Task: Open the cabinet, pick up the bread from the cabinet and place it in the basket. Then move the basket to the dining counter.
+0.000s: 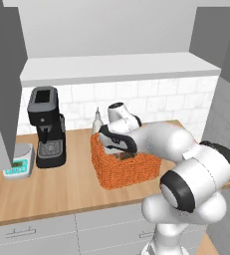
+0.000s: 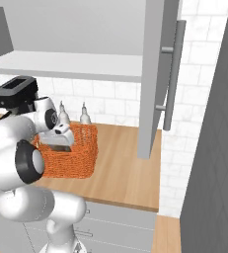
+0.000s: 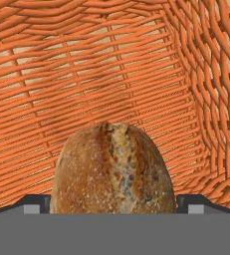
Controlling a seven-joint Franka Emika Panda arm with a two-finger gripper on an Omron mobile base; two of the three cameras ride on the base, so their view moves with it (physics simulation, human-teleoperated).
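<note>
Reaching down into the boxy orange woven wicker basket (image 1: 128, 168) on the wooden tabletop (image 1: 61, 187), your fingers (image 3: 37, 203) stand spread wide either side of the crusty brown rounded bread (image 3: 113, 169). You likely have them spread because they are gripping the wide loaf.

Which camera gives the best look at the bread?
The hand view: the bread is close up, held between the fingers above the basket floor. The left base view shows just a dark sliver behind the gripper; the right base view hides it.
</note>
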